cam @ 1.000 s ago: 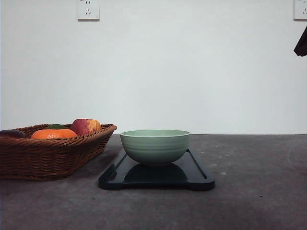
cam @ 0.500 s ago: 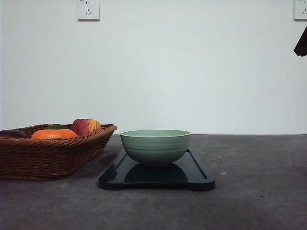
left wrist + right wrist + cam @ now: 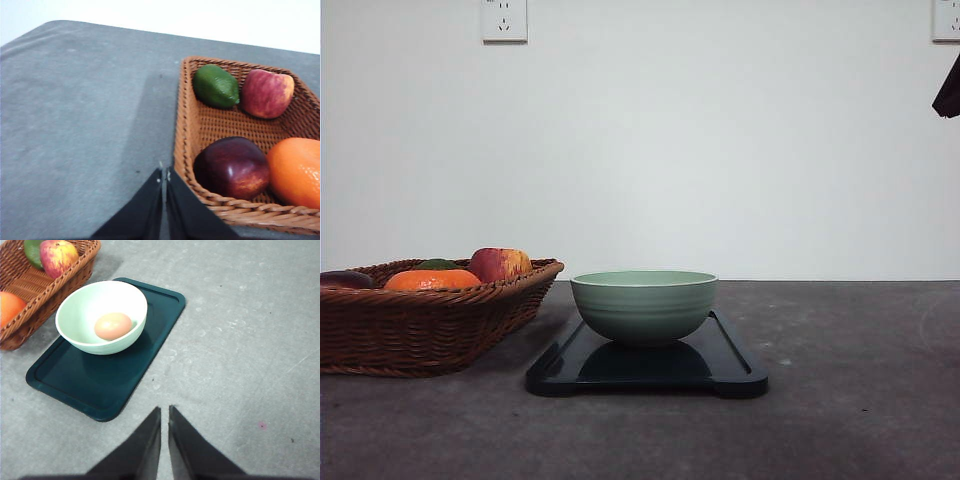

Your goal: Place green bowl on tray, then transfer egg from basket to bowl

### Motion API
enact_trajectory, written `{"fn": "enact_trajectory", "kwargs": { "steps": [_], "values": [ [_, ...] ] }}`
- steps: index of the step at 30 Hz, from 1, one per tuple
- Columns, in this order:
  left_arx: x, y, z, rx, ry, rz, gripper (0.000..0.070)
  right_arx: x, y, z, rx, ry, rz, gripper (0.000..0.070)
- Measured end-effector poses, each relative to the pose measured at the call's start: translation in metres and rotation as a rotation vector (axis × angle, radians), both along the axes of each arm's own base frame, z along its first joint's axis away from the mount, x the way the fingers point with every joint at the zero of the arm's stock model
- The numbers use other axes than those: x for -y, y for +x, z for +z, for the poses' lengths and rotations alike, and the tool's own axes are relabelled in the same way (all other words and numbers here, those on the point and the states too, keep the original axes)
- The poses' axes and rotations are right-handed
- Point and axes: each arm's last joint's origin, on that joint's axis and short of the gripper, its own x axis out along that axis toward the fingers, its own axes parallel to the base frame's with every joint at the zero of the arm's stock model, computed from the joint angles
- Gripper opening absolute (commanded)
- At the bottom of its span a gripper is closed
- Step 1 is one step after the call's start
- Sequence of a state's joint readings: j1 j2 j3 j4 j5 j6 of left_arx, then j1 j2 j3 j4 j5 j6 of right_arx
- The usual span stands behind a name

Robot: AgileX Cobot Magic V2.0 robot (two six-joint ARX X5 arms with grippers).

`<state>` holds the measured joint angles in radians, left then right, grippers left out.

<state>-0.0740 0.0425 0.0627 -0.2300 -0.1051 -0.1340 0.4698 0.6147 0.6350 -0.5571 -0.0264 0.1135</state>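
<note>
The green bowl (image 3: 643,305) stands upright on the dark tray (image 3: 720,372) at the table's middle. In the right wrist view the egg (image 3: 113,326) lies inside the green bowl (image 3: 80,305), which sits toward the tray's (image 3: 100,385) basket end. The wicker basket (image 3: 420,330) is at the left, beside the tray. My right gripper (image 3: 164,412) hovers shut above bare table, apart from the tray's near corner, holding nothing. My left gripper (image 3: 164,176) is shut and empty, just outside the basket's (image 3: 187,125) rim.
The basket holds a red-yellow apple (image 3: 266,93), a green lime (image 3: 216,86), a dark red fruit (image 3: 232,167) and an orange (image 3: 296,171). Open grey tabletop (image 3: 860,400) lies right of the tray. A white wall with sockets stands behind.
</note>
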Motion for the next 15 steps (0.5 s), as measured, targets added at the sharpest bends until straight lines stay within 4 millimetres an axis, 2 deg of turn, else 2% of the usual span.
{"fn": "enact_trajectory", "kwargs": {
  "steps": [4, 15],
  "values": [
    [0.0010, 0.0020, -0.0051, 0.023, 0.007, -0.064, 0.0000, 0.0000, 0.0000, 0.0000, 0.000, 0.000, 0.000, 0.0019],
    [0.0010, 0.0002, -0.0027, 0.056, 0.027, -0.071, 0.0000, 0.0001, -0.0001, 0.0001, 0.001, 0.000, 0.000, 0.0019]
  ]
}}
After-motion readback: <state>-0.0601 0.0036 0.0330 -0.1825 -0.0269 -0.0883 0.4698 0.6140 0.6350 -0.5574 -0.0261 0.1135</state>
